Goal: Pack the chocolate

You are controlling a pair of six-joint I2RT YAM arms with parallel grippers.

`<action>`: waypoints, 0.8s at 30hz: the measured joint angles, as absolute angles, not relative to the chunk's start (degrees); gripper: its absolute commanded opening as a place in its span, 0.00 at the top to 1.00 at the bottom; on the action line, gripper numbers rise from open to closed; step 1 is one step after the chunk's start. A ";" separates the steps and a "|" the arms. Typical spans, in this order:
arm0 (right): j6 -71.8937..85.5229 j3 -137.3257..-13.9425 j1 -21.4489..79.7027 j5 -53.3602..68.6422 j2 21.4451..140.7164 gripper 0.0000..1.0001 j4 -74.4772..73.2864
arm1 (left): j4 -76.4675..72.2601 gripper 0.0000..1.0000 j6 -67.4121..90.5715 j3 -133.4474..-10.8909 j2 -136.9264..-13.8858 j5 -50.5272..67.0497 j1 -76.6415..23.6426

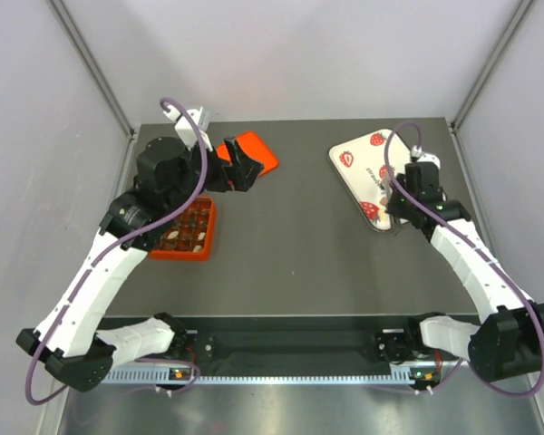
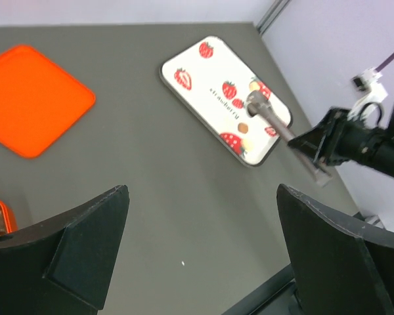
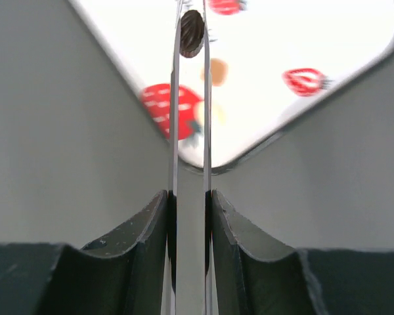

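By the table's left edge, nearest: orange-red plastic box with square compartments [image 1: 185, 255], several cells holding dark pieces. The left gripper [image 1: 238, 170] hovers past its far rim, jaws wide, empty.
Far edge, left of centre: flat orange-red lid [image 1: 254, 150], lying apart from the box.
Far right corner: white rounded tray printed with strawberries [image 1: 352, 169]. The right gripper [image 3: 189, 200] is clamped on silver metal tweezers [image 2: 276, 125], whose tips pinch one dark brown ridged chocolate [image 3: 192, 33] over the tray. A pale cream candy [image 3: 215, 69] lies just beside.
Step in hand, by judgement: pick-up. The next move calls for setting the chocolate down on the tray.
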State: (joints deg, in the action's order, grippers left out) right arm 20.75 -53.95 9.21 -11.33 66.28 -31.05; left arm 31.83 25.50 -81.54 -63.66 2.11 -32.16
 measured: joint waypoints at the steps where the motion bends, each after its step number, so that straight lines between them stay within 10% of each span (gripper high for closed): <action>1: 21.21 -54.26 10.46 -11.11 66.32 0.74 -30.81 | 32.05 0.01 25.34 -82.56 -63.64 2.09 -32.16; 24: 29.63 -91.31 55.83 -10.63 107.11 0.73 -13.17 | 36.60 0.01 23.83 -92.55 -54.85 -0.30 -32.03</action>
State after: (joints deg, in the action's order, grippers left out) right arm 29.63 -91.31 55.83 -10.63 107.11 -13.17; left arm 36.60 23.83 -92.55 -54.85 -0.30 -32.03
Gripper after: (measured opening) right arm 0.291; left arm 0.991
